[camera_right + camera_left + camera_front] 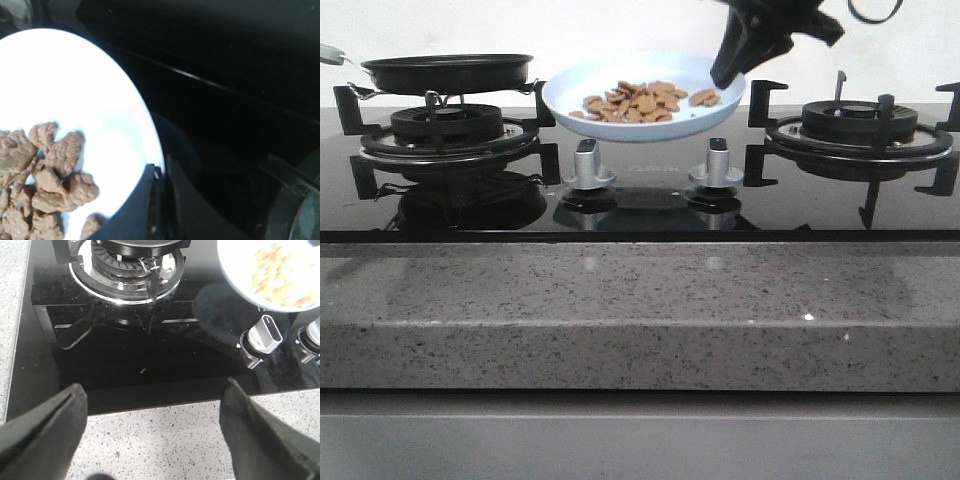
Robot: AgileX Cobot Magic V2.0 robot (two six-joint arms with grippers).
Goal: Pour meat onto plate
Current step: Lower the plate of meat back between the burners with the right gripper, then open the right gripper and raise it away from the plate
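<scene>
The right end effector (725,75) is clamped on the right rim of the round pale blue-white plate (570,95), held tilted above the black glass hob between the burners. The reddish-brown meat pieces (640,101) already lie piled on it. They look light and loose, likely to slide, so a firm rim grip suits; the left end effector (150,435) hangs wide open, empty, over the near grey stone counter (165,440).

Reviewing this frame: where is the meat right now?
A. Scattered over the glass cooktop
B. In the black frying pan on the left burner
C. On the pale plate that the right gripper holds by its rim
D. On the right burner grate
C. The meat lies piled on the plate, and the right gripper is shut on the plate's rim; in the front view no meat shows on the frying pan.
</scene>
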